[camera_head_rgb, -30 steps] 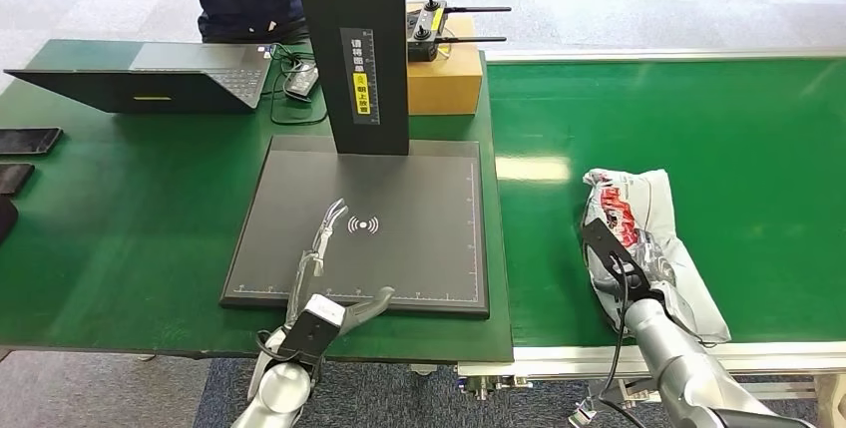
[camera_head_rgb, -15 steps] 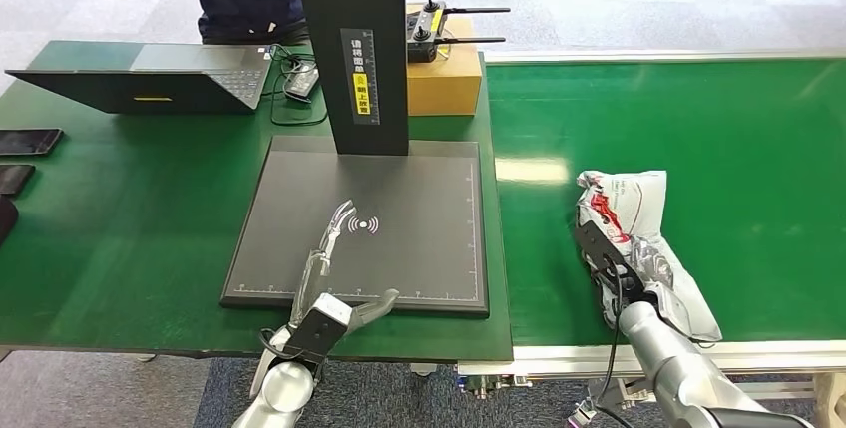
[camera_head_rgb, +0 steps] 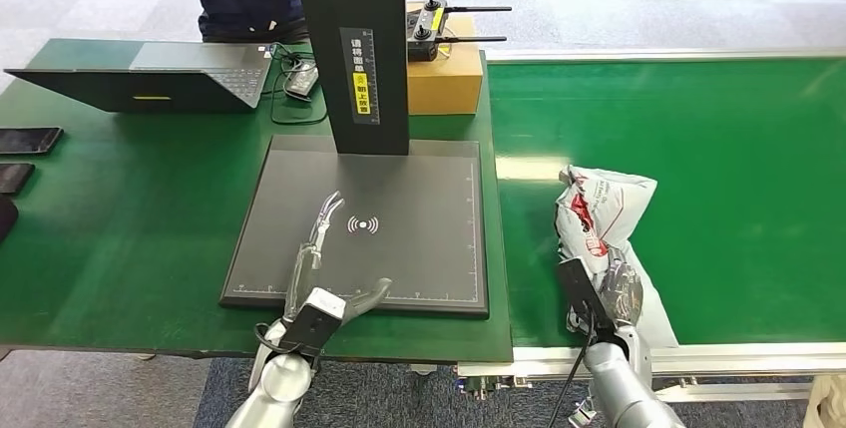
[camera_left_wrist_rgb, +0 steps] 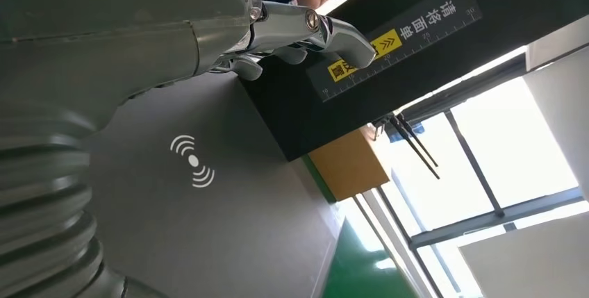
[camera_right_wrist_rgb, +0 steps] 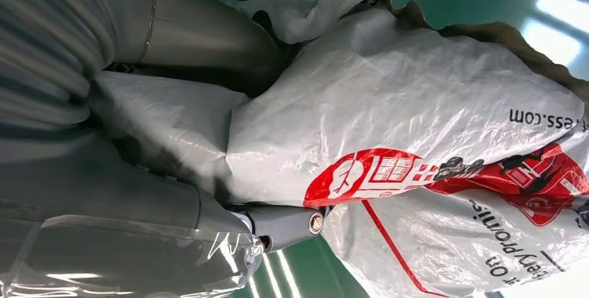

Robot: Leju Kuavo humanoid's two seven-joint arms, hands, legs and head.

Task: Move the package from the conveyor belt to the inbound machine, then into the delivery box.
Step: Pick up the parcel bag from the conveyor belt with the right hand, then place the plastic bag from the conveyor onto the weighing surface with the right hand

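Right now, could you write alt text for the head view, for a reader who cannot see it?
The robot's right hand grips a crumpled white package with red print on the green conveyor belt. Its left hand rests open over the dark inbound machine plate on a green table, where a laptop and a cardboard box also sit.

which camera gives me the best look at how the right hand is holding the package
The right wrist view: the fingers and thumb clamp the package up close. The head view shows the whole package on the belt, but the right hand is small there. The left wrist view faces the scanner.
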